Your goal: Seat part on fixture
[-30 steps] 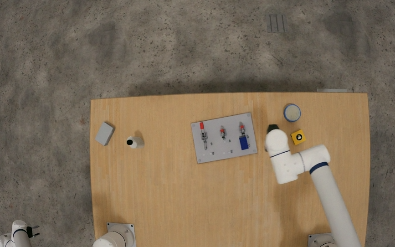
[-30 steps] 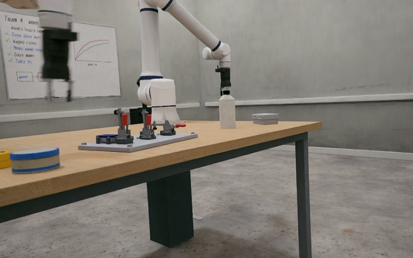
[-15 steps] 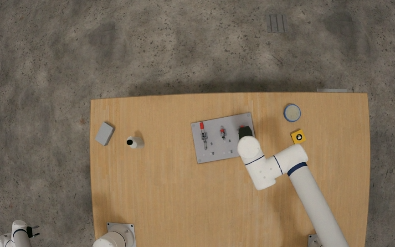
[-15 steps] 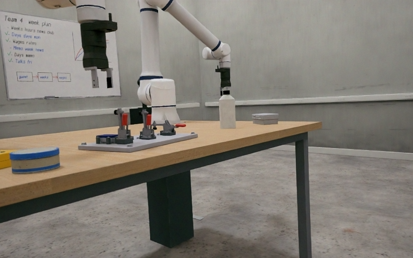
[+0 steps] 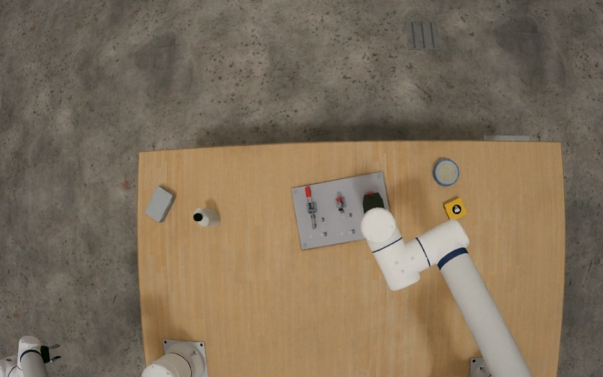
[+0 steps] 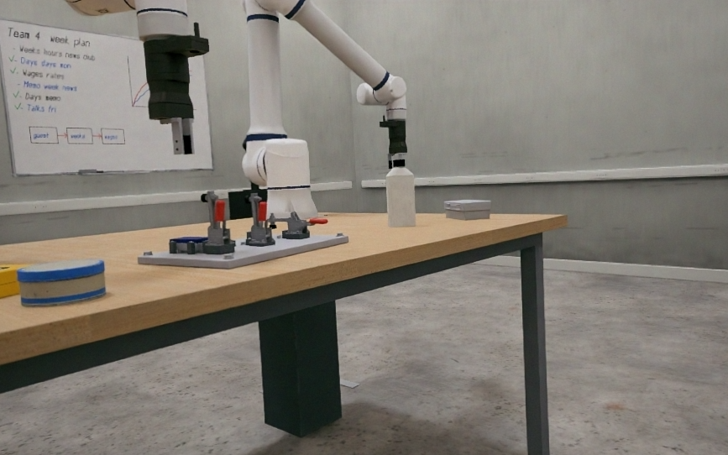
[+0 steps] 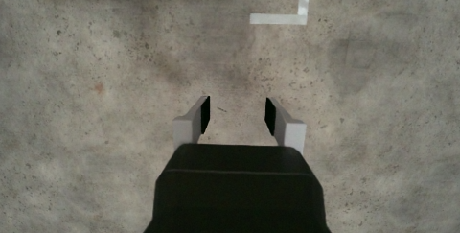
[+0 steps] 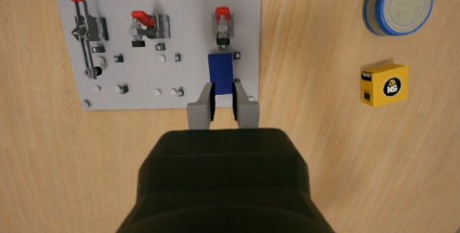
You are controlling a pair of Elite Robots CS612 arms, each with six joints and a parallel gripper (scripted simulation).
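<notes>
The blue part is lying by one short edge of the fixture. The right gripper is hovering above, jaws standing narrowly apart, pinching nothing. Beyond the surface's edge, the left gripper's jaws are spreading wide.

The part is a small, deep-blue rectangular block with a plain top; it sits at one end of the grey fixture plate, its long side running away from the red-handled clamp next to its short end; that clamp stands open, its handle upright. Small dark blocks stand just beside the part's long side; whether it lies fully flat on the pads cannot be told.
</notes>
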